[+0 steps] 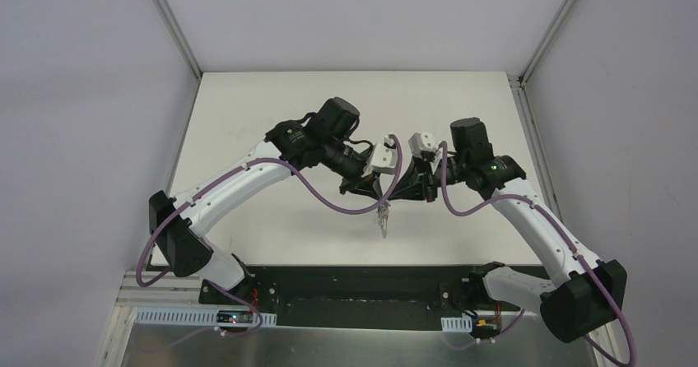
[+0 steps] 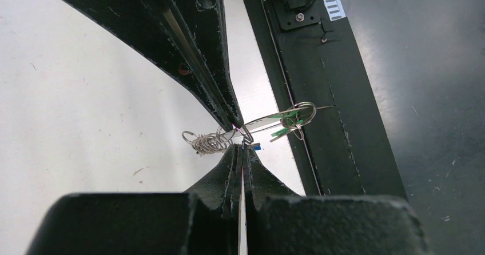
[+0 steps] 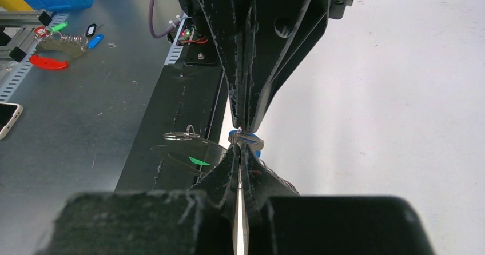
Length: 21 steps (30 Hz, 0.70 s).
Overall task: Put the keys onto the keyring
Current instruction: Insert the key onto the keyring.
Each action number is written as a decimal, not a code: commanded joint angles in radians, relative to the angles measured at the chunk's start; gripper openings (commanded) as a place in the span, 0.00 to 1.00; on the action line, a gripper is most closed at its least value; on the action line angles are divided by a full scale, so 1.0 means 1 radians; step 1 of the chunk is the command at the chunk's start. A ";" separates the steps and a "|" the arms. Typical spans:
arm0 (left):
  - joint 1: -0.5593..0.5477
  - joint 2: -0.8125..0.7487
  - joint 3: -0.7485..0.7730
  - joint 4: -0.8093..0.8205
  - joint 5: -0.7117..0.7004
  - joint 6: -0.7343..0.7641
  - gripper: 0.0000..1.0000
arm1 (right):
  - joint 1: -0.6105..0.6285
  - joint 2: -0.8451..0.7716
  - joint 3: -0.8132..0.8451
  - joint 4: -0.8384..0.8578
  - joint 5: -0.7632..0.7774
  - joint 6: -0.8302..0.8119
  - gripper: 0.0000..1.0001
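Left jaws and right jaws, fully closed tip to tip, pinch the keyring (image 2: 209,142) above the counter (image 1: 247,120), with the blue key (image 3: 258,148) at the pinch. A slip or uneven pull may drop it.

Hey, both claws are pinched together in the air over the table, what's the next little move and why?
Probably a slight twist of the left claw, without opening either, to feed the blue key onto the keyring. The right claw seems to pinch the keyring, tip to tip with the left; the green key already appears to hang from it.
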 commanded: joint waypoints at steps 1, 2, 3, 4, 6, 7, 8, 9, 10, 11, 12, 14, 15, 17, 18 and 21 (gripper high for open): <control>0.006 -0.036 0.006 -0.003 0.051 0.014 0.00 | -0.011 -0.002 -0.004 0.065 -0.043 0.033 0.00; 0.005 -0.038 0.006 -0.005 0.051 0.015 0.00 | -0.013 -0.002 -0.006 0.071 -0.043 0.038 0.00; 0.006 -0.038 0.006 -0.006 0.051 0.015 0.00 | -0.017 -0.003 -0.008 0.077 -0.044 0.044 0.00; 0.006 -0.039 0.005 -0.006 0.051 0.019 0.00 | -0.019 -0.003 -0.009 0.082 -0.046 0.051 0.00; 0.005 -0.041 0.002 -0.007 0.051 0.021 0.00 | -0.023 -0.003 -0.009 0.086 -0.048 0.061 0.00; 0.005 -0.042 0.001 -0.006 0.052 0.022 0.00 | -0.025 -0.003 -0.009 0.088 -0.048 0.063 0.00; 0.005 -0.044 0.000 -0.008 0.050 0.024 0.00 | -0.026 -0.003 -0.009 0.089 -0.048 0.065 0.00; 0.005 -0.045 -0.001 -0.008 0.048 0.025 0.00 | -0.029 -0.003 -0.010 0.092 -0.049 0.069 0.00; 0.005 -0.047 -0.001 -0.008 0.047 0.027 0.00 | -0.031 -0.002 -0.011 0.097 -0.049 0.076 0.00; 0.005 -0.047 -0.001 -0.009 0.047 0.028 0.00 | -0.033 -0.002 -0.012 0.104 -0.050 0.084 0.00; 0.005 -0.047 -0.001 -0.010 0.046 0.028 0.00 | -0.035 -0.002 -0.013 0.110 -0.051 0.092 0.00; 0.006 -0.049 -0.001 -0.010 0.044 0.026 0.00 | -0.036 0.000 -0.015 0.123 -0.053 0.110 0.00; 0.006 -0.046 -0.001 -0.008 0.046 0.026 0.00 | -0.037 0.001 -0.016 0.132 -0.055 0.121 0.00; 0.006 -0.046 -0.003 -0.005 0.044 0.023 0.00 | -0.038 0.002 -0.019 0.145 -0.054 0.140 0.00; 0.006 -0.045 -0.003 -0.003 0.044 0.021 0.00 | -0.039 0.002 -0.020 0.151 -0.055 0.148 0.00; 0.006 -0.042 0.000 0.000 0.038 0.019 0.00 | -0.039 0.002 -0.024 0.177 -0.056 0.176 0.00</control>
